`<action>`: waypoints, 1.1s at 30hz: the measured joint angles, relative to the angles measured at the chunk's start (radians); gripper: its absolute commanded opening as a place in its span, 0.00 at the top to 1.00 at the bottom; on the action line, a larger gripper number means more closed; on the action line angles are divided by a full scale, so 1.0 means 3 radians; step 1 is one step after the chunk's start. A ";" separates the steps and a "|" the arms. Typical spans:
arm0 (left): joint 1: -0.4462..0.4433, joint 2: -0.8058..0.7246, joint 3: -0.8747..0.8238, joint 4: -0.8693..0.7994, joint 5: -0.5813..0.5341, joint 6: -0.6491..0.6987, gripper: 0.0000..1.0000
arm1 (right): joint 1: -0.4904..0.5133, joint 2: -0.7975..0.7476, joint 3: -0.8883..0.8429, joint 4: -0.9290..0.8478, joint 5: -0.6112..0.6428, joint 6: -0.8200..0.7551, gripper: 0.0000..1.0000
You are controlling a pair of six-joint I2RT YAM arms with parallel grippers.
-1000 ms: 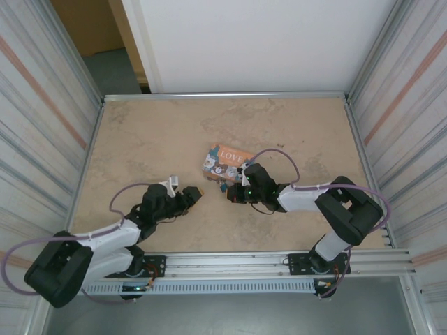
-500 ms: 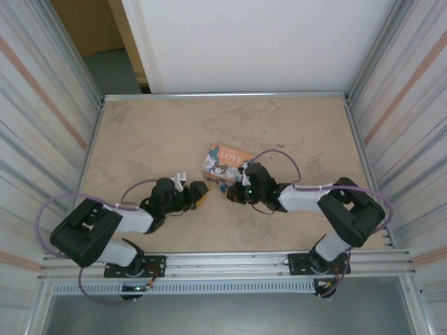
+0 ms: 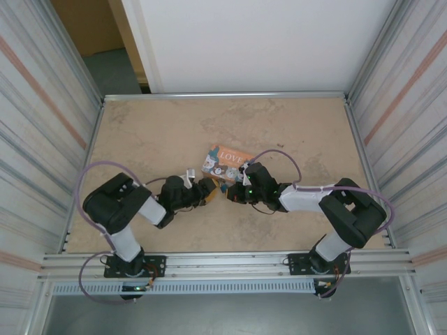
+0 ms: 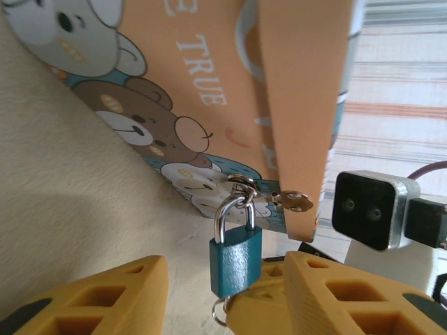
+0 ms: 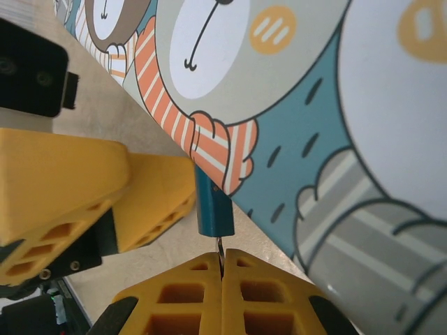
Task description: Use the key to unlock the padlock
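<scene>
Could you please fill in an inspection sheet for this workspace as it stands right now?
Surface: beige mottled table; no spills or damage seen.
Job's things: teal padlock hangs by its shackle from the hasp of the bear-print box, and the shackle looks closed; what looks like the key, a thin metal stem, sits under the padlock's body.
Clutter: nothing seen.
Grippers: left gripper open, a finger on either side of the padlock; right gripper shut on the key.
Cables: one purple cable loops over the left arm, another over the right arm.
Surroundings: striped cloth-like walls, white back panel, aluminium rail at the near edge.
</scene>
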 measured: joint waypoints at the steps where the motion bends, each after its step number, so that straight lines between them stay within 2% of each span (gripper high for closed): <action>1: -0.0023 0.0066 0.0029 0.0047 0.0011 -0.0020 0.55 | 0.0000 -0.0001 0.0001 -0.0003 0.0000 0.0000 1.00; 15: -0.0104 0.0420 0.0178 0.0390 0.0010 -0.0167 0.61 | 0.0000 -0.0005 0.0000 -0.0011 -0.0003 0.0024 1.00; 29: -0.0131 0.0587 0.0271 0.0576 0.0009 -0.0291 0.72 | -0.0020 -0.0064 0.0000 -0.0051 -0.0053 0.0150 1.00; 33: -0.0132 0.0600 0.0271 0.0631 0.0009 -0.0315 0.79 | -0.0023 -0.0089 0.0000 -0.0056 -0.0058 0.0178 1.00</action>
